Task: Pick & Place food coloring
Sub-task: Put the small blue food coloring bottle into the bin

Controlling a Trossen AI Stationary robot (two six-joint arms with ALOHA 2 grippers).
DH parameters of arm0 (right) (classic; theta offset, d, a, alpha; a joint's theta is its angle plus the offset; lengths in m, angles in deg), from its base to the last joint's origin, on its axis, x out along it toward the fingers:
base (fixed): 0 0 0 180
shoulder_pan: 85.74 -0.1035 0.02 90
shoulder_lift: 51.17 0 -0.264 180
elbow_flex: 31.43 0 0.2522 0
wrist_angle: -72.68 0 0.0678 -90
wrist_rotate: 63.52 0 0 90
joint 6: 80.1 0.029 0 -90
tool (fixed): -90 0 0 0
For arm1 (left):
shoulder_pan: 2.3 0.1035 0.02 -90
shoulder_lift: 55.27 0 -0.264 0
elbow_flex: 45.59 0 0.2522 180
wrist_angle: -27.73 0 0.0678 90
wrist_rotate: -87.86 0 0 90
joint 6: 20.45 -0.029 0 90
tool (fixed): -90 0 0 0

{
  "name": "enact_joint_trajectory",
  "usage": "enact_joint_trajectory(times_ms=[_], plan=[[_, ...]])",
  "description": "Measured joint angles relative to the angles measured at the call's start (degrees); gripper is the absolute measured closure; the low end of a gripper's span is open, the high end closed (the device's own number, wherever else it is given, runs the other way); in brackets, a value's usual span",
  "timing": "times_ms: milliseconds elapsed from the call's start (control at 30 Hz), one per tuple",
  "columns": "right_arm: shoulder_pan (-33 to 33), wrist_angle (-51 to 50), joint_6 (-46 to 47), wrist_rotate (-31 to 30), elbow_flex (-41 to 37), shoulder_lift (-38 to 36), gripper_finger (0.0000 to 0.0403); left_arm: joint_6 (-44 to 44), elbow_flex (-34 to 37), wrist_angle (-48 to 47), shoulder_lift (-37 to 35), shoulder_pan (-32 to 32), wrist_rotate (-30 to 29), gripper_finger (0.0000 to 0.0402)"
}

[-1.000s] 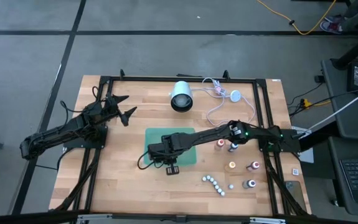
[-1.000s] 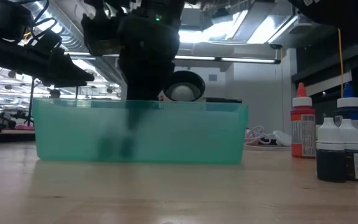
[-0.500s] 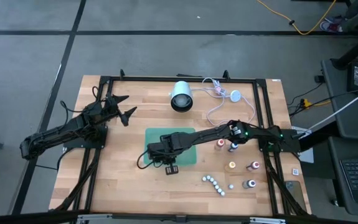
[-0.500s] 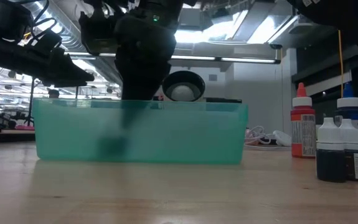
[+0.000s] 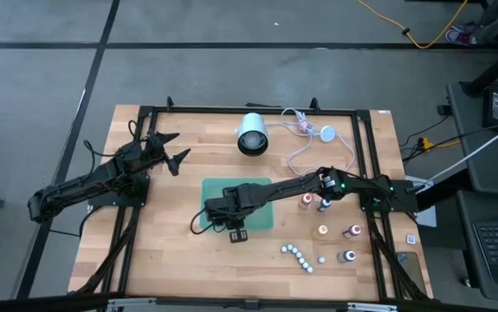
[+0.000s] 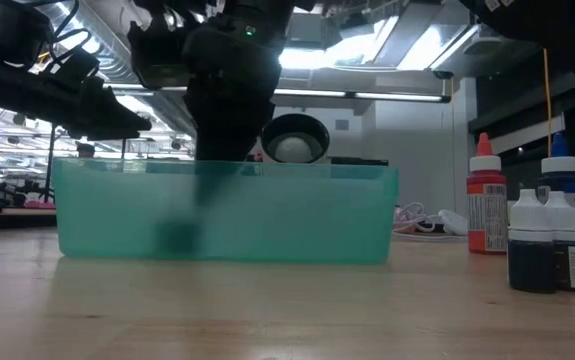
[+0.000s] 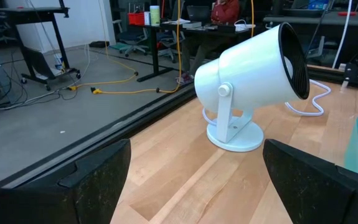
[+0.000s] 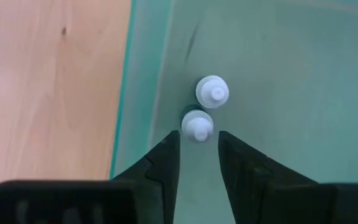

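From above, my right arm stretches across the wooden table (image 5: 171, 251) and my right gripper (image 5: 231, 218) hangs over the green bin (image 5: 261, 218) near the table's middle. My left gripper (image 5: 169, 149) waits well apart near the table's left edge, its fingers spread wide. To the right of the bin stand five food coloring bottles: a red one (image 5: 307, 200), a blue one (image 5: 324, 204), an orange one (image 5: 323, 230), a dark red one (image 5: 353, 230) and a dark grey one (image 5: 348, 256). A white lamp (image 5: 252, 133) lies toward the far side of the table.

At table height, my right gripper (image 6: 199, 165) dips into the translucent bin (image 6: 297, 215). The red bottle (image 6: 485, 207) and blue bottle (image 6: 559, 190) stand at the right, with dark bottles with white caps (image 6: 533, 240) in front. Their labels are too small for me to read.

From my left wrist, I see the lamp (image 7: 253, 84) on the wood between my spread fingers (image 7: 88, 180).

From my right wrist, two white-capped bottles (image 8: 211, 92) stand upright, touching, inside the bin (image 8: 303, 93) by its wall. My right gripper (image 8: 197, 149) sits parted just around the nearer cap (image 8: 197, 125), though I cannot tell whether the fingers touch it.
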Motion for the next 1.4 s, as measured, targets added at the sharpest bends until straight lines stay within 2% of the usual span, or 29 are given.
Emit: enact_joint_trajectory(times_ms=[467, 567, 800, 933, 1233, 1400], plan=[[0.4, -4.6, 2.7, -0.5, 0.0, -4.0, 0.0285, 0.0, 0.0, 0.0, 0.0, 0.0, 0.0, 0.0041], [0.4, -5.2, 3.9, -0.1, 0.0, -5.3, 0.0256, 0.0, 0.0, 0.0, 0.0, 0.0, 0.0, 0.0041], [-0.7, -11.1, 13.6, 0.0, 0.0, -7.7, 0.0136, 0.0, 0.0, 0.0, 0.0, 0.0, 0.0, 0.0041], [-3.0, -16.8, 17.7, 0.0, 0.0, -9.7, 0.0103, 0.0, 0.0, 0.0, 0.0, 0.0, 0.0, 0.0041], [-11.4, -20.1, 10.3, 2.0, -0.8, -15.0, 0.0111, 0.0, 0.0, 0.0, 0.0, 0.0, 0.0, 0.0041], [-16.0, -19.1, 9.3, 1.8, -8.4, -18.8, 0.0119, 0.0, 0.0, 0.0, 0.0, 0.0, 0.0, 0.0041]])
